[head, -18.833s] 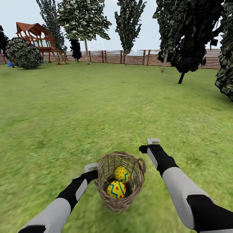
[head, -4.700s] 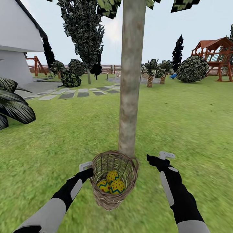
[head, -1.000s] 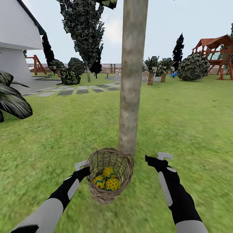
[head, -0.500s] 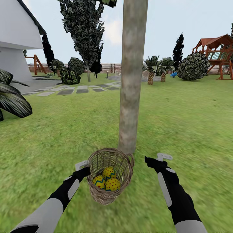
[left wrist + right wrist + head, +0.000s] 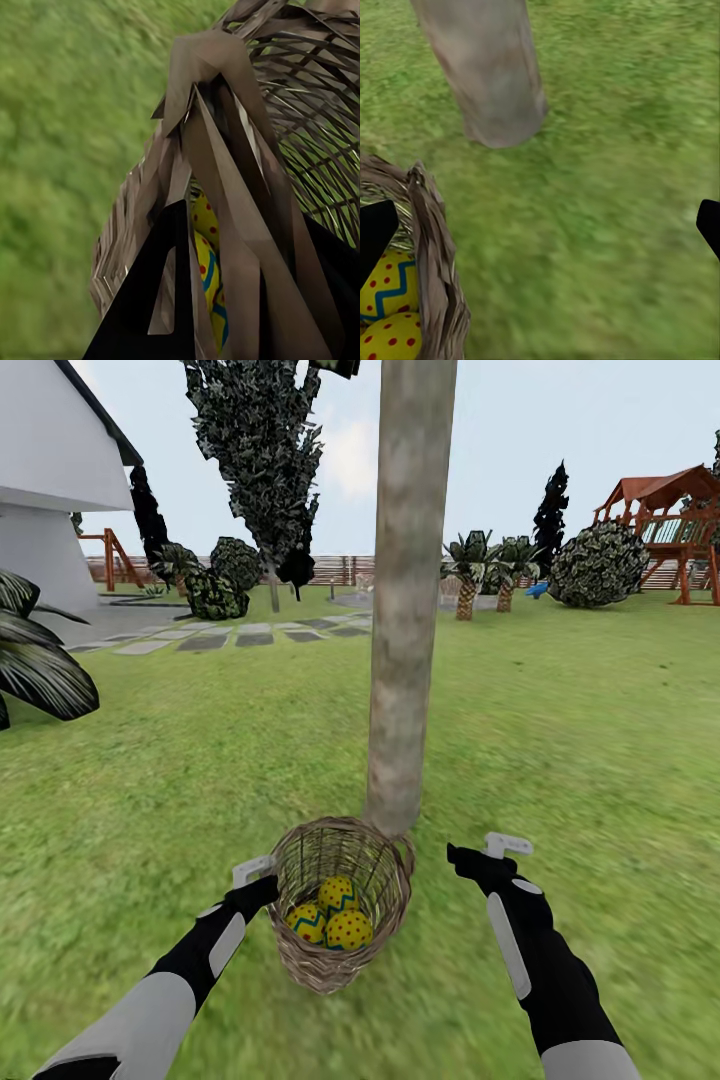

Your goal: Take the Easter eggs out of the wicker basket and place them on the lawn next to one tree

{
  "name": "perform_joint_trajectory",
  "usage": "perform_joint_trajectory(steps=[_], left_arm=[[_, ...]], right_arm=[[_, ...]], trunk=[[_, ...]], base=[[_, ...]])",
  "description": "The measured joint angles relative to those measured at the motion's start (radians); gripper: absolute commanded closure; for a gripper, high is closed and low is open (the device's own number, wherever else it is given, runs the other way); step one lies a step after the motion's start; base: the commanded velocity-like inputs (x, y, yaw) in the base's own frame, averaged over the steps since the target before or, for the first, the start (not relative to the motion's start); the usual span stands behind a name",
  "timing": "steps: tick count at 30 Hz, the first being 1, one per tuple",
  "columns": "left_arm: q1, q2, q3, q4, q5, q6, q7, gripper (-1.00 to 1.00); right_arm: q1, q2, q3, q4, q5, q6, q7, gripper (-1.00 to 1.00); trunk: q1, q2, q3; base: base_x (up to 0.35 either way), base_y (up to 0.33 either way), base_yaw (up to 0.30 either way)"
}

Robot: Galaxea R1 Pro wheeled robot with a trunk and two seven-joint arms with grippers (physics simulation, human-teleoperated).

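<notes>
The wicker basket (image 5: 338, 950) is at the foot of the tree (image 5: 405, 610), just in front of the thick grey-beige trunk. Three yellow Easter eggs (image 5: 338, 915) with red dots and blue zigzags lie inside it. My left gripper (image 5: 252, 872) is shut on the basket's braided rim (image 5: 225, 150), and the eggs (image 5: 206, 247) show through the weave. To the basket's right, my right gripper (image 5: 492, 848) is open with nothing between its fingers. In the right wrist view this gripper (image 5: 540, 225) looks over the lawn (image 5: 607, 225), with the trunk base (image 5: 491, 67) and the basket rim (image 5: 431, 247) beside it.
A dark spiky plant (image 5: 35, 665) stands at the left. A grey stepping-stone path (image 5: 230, 640) and a white house (image 5: 50, 490) lie beyond it. Palm-like plants (image 5: 485, 575), a round shrub (image 5: 595, 565) and a wooden play structure (image 5: 670, 525) stand far right. Open grass (image 5: 600, 740) spreads around the trunk.
Since the earliest frame the view has gone from open lawn to this trunk, with the basket still in my left gripper. Over the last second nothing has visibly moved.
</notes>
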Motion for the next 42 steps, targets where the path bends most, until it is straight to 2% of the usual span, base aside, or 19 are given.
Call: perform_joint_trajectory(steps=[20, 23, 30, 35, 40, 42], left_arm=[[-0.001, 0.000, 0.004, -0.001, 0.005, 0.000, -0.001, 1.00], [0.008, 0.000, 0.013, -0.008, 0.008, -0.003, -0.002, 1.00], [0.027, 0.000, 0.010, -0.054, 0.031, -0.003, -0.003, 1.00], [0.029, 0.000, 0.015, -0.095, 0.039, 0.037, -0.002, 1.00], [0.029, 0.000, 0.014, -0.143, 0.037, 0.073, -0.003, 1.00], [0.040, 0.003, 0.017, -0.146, 0.045, 0.062, -0.003, 1.00]], right_arm=[[0.000, 0.001, 0.000, 0.001, -0.003, 0.000, 0.000, -1.00], [-0.008, -0.002, 0.000, 0.013, -0.006, 0.004, 0.000, -1.00], [-0.009, -0.002, 0.000, 0.012, -0.003, 0.001, 0.000, -1.00], [-0.009, -0.002, 0.000, 0.012, -0.003, -0.001, 0.000, -1.00], [-0.009, -0.002, 0.000, 0.012, -0.003, -0.001, 0.000, -1.00], [-0.009, -0.011, 0.000, 0.021, -0.003, 0.000, 0.000, -1.00]], trunk=[[0.076, -0.140, -0.062], [0.076, -0.140, -0.062], [0.103, -0.189, -0.084], [0.122, -0.224, -0.100], [0.125, -0.226, -0.119], [0.125, -0.225, -0.119]], base=[[0.000, 0.000, 0.000], [0.000, 0.000, 0.000], [0.000, 0.000, 0.000], [0.000, 0.000, 0.000], [0.000, 0.000, 0.000], [0.000, 0.000, 0.000]])
